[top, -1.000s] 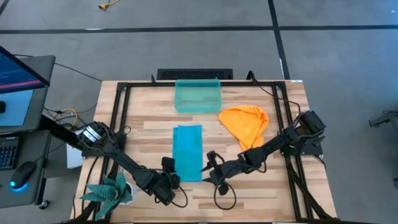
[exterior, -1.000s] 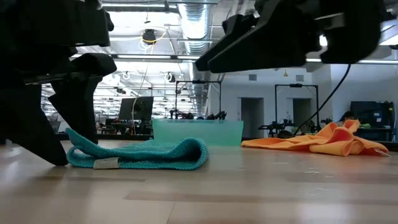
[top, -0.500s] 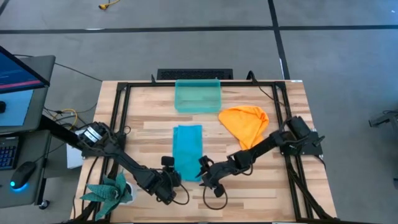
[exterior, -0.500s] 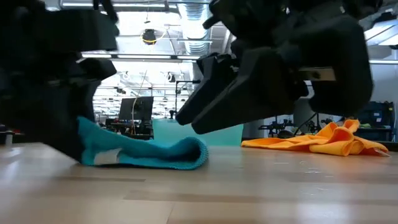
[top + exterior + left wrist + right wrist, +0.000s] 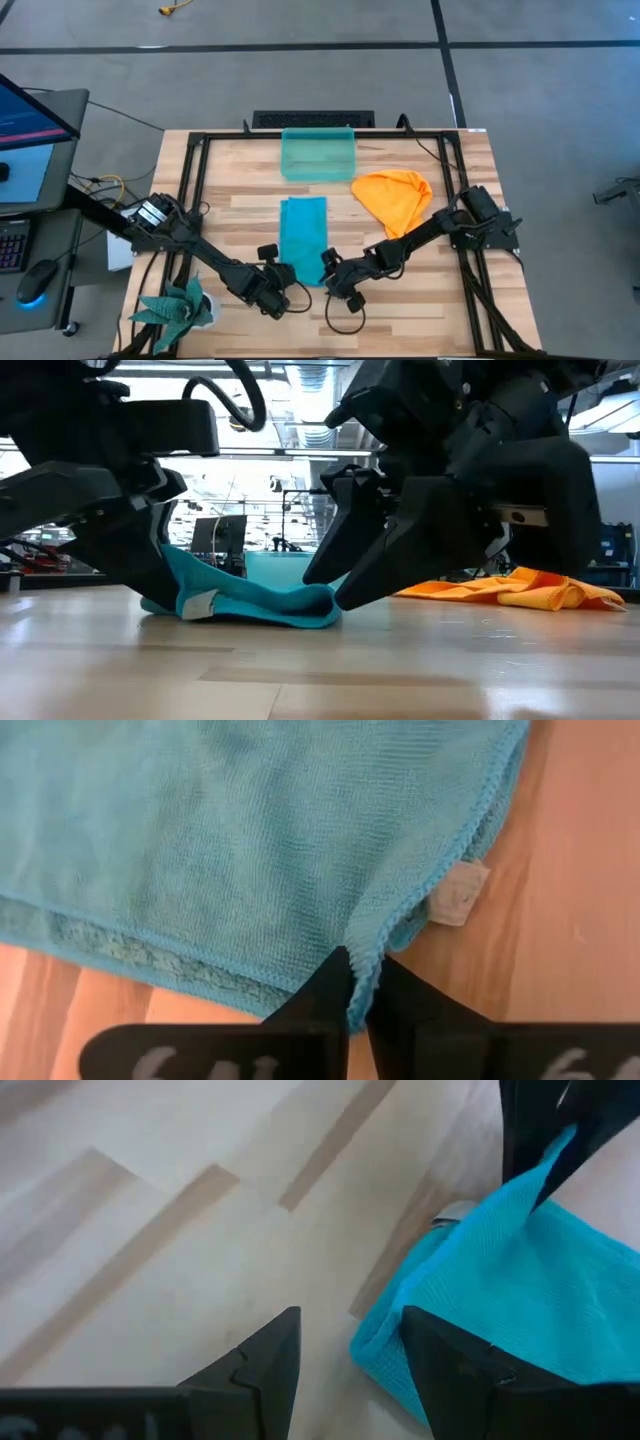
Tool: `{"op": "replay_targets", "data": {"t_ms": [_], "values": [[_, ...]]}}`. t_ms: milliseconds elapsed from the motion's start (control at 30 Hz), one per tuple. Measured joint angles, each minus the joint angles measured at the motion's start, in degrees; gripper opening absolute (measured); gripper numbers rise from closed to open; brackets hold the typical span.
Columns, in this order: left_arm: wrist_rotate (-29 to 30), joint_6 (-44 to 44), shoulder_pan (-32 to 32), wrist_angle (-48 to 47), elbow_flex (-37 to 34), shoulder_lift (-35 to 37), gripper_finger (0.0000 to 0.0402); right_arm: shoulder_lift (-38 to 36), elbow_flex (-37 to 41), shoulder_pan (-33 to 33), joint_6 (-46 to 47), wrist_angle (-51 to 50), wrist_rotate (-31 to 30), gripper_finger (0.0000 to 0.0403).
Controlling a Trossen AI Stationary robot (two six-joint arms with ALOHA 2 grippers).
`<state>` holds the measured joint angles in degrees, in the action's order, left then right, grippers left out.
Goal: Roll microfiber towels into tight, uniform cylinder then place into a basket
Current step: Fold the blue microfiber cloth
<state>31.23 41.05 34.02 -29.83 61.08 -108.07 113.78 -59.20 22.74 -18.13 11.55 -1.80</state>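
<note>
Now that the left gripper [image 5: 362, 1010] has been squeezed tight on the teal towel [image 5: 302, 237] near the bench's front edge, rolling can be started; the right gripper [image 5: 350, 1345] is held wide beside it.

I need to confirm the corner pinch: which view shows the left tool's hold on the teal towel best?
The left wrist view: the left tool is shut on the teal towel hem beside its tag. The low view shows that corner lifted; the high view hides the pinch; the right wrist view sees it only at the upper right of its frame.
</note>
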Motion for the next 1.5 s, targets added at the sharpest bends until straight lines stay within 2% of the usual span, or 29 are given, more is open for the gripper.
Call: {"op": "replay_targets", "data": {"t_ms": [133,300,500,600,733,967,1000,1167,1267,1367,1500], "values": [[-0.6,0.2,-0.3,0.6,0.0,0.0,0.0004,0.0,0.0,-0.7,0.1,-2.2,-2.8,0.0198],[-0.6,0.8,-0.4,1.1,0.1,0.1,0.0004,0.5,0.0,-1.3,0.1,-2.6,-2.9,0.0198],[-1.0,8.3,-0.5,1.2,0.1,0.1,0.0005,3.0,-0.2,-1.4,0.1,-1.0,-2.6,0.0198],[-1.2,9.4,-0.5,1.1,0.1,0.1,0.0005,3.1,-0.3,-1.4,0.2,-1.0,-3.0,0.0191],[-1.3,8.9,-0.5,1.1,0.1,0.1,0.0006,3.0,-0.2,-1.4,0.2,-0.9,-3.0,0.0155],[-0.8,5.3,0.3,1.2,0.2,0.1,0.0006,1.4,0.1,-1.3,0.0,-3.2,-3.3,0.0022],[-0.8,5.2,0.6,1.0,0.2,0.1,0.0006,1.4,0.1,-1.4,-0.1,-3.1,-3.4,0.0014],[-1.1,5.1,2.7,-0.5,0.6,0.1,0.0006,-0.2,0.0,-0.7,0.0,-3.5,-4.1,0.0025],[-1.5,5.8,4.0,-3.7,2.4,0.2,0.0006,-1.8,-0.6,0.5,0.0,-6.0,-5.9,0.0015],[-1.3,6.6,5.4,-8.3,4.5,0.2,0.0006,-2.3,-3.3,1.6,0.1,-8.0,-6.5,0.0008],[-1.2,6.6,6.5,-11.7,7.7,0.3,0.0006,-2.8,-7.1,3.6,0.1,-12.9,-7.7,0.0017]]}}
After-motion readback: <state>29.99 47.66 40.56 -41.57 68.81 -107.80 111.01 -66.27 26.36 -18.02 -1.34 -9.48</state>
